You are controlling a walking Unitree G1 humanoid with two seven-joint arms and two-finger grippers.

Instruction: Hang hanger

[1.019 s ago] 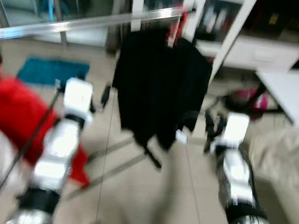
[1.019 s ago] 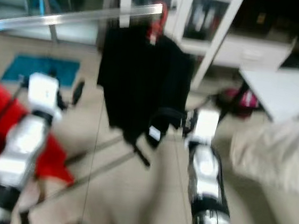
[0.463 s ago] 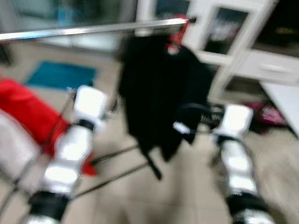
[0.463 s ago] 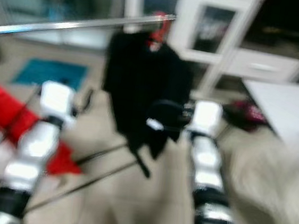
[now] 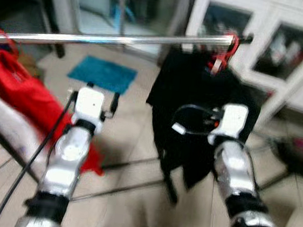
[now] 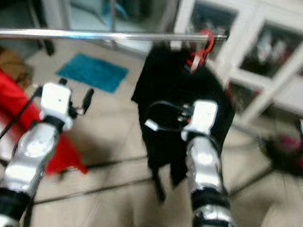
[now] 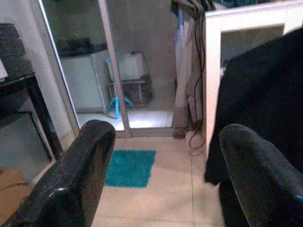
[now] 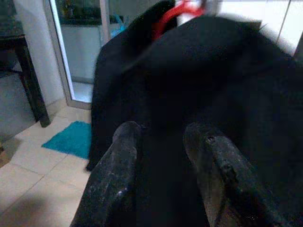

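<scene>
On the silver rail (image 5: 110, 39), near its far end, your red hanger (image 5: 223, 51) hangs by its hook with a black garment (image 5: 195, 112) draped from it. Your right hand (image 8: 163, 156) points at that garment from just in front of it, its two black fingers (image 8: 118, 184) parted with nothing between them. Your left hand (image 7: 161, 161) is raised beside the garment, released, fingers spread wide around empty air. Beyond it lie a teal mat (image 5: 102, 73) on the tiled floor and a glass sliding door. Red fabric (image 5: 23, 100) hangs to your left, and white cabinets (image 5: 267, 44) stand behind the rail.
</scene>
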